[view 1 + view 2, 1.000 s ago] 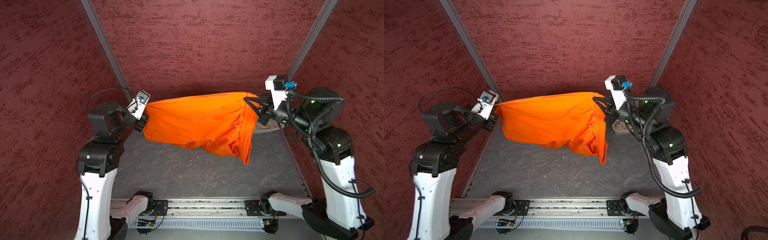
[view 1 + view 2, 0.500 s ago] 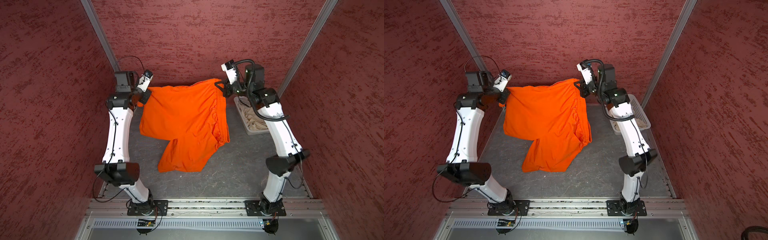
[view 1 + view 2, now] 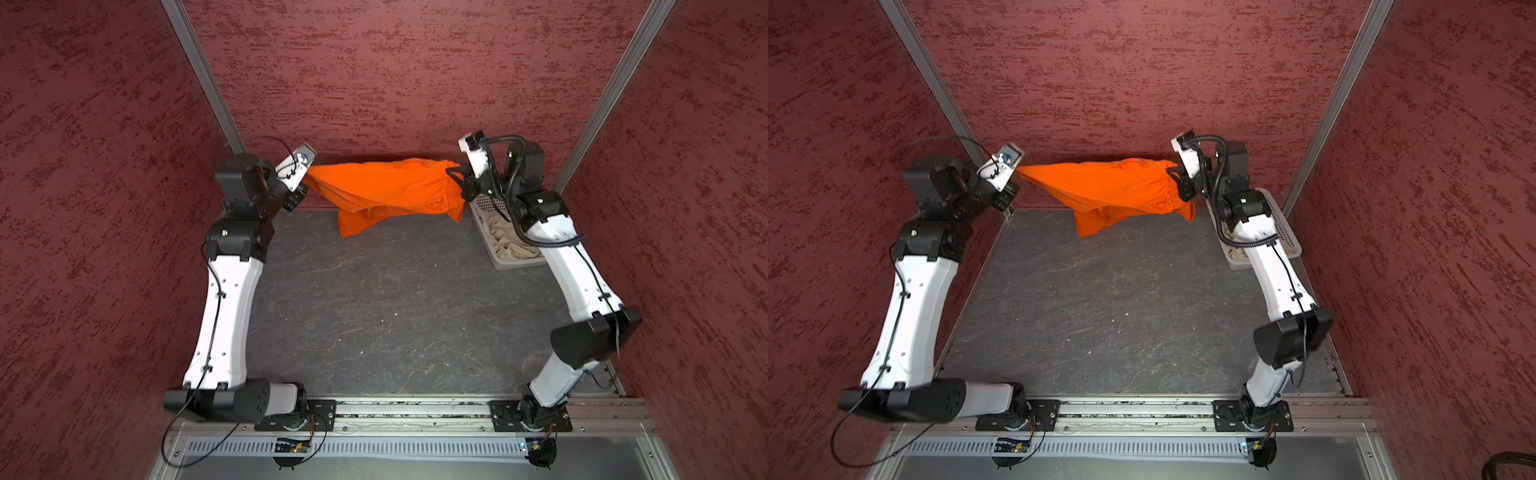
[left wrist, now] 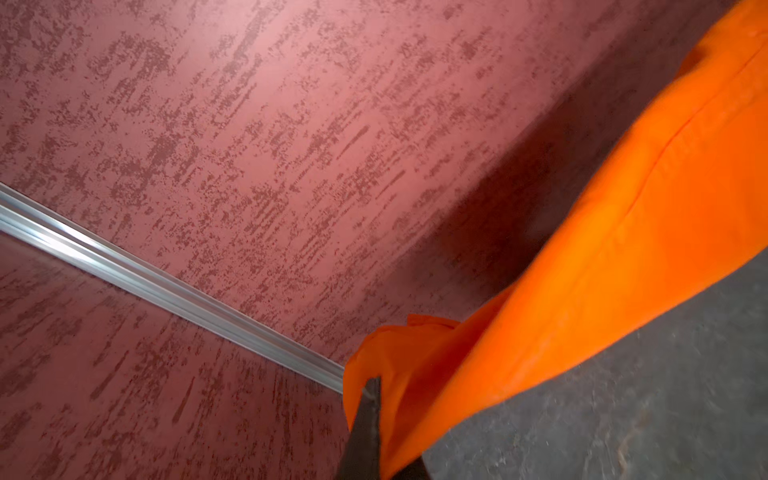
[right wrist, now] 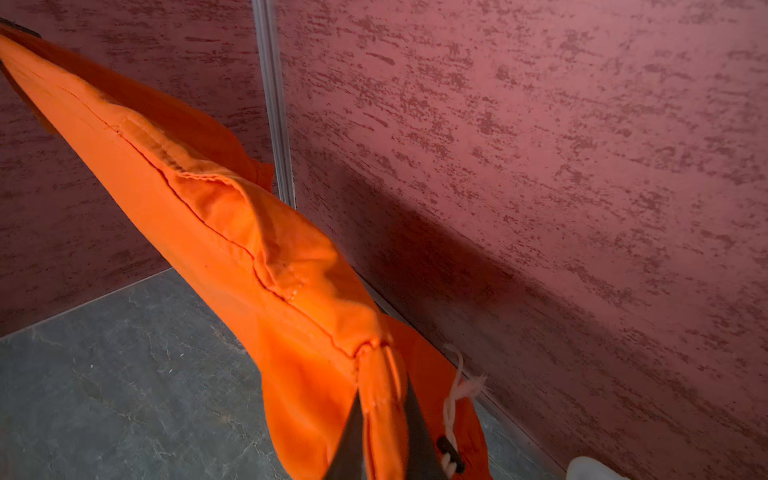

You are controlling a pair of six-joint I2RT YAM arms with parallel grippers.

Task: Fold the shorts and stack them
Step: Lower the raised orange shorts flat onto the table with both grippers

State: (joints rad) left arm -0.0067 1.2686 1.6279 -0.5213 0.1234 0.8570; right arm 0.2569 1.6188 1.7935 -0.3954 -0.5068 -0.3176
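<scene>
Progress is early, by my reading: no fold is made and nothing is stacked. Both arms reach to the far end of the bench (image 3: 395, 316), and the orange shorts (image 3: 386, 191) hang in the air between them, stretched close to the far wall. One loose leg droops towards the bench; whether it touches I cannot tell.

At far left the left tool (image 4: 372, 401) is pinched tight on a corner of the cloth. At far right the right tool (image 5: 384, 395) is clamped on the gathered waistband, just beside the white drawstring (image 5: 451, 399).

The beige shorts (image 3: 509, 245) lie crumpled in the white basket (image 3: 519, 264) at far right, partly hidden by the right arm, with neither tool on them.

What is left is nearly everything: lay the orange pair flat on the bench and fold it, then take the beige pair out of the basket, fold it too, and set one on the other.
</scene>
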